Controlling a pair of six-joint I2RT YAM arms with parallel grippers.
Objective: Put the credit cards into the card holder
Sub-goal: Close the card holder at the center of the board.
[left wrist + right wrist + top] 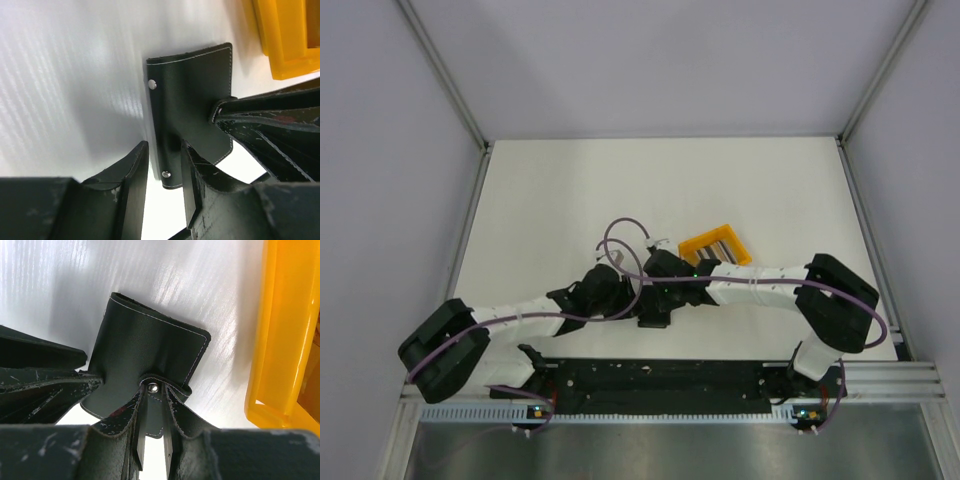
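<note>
The card holder (192, 95), a black stitched folder with small metal snaps, lies between my two grippers near the table's middle. My right gripper (154, 396) is shut on its snapped flap (159, 385). My left gripper (164, 152) straddles the holder's opposite edge, jaws partly apart. Its right finger (200, 185) lies against the leather, and a pale gap shows beside its left finger (131, 180). In the top view both grippers (642, 292) meet and hide part of the holder. The credit cards (718, 243) show as grey stripes standing in the orange bin.
The orange bin (692, 246) stands just behind and to the right of the grippers; its wall (280, 340) is close to the holder's right side. Purple cables loop over both arms. Grey walls bound the white table at the back and sides.
</note>
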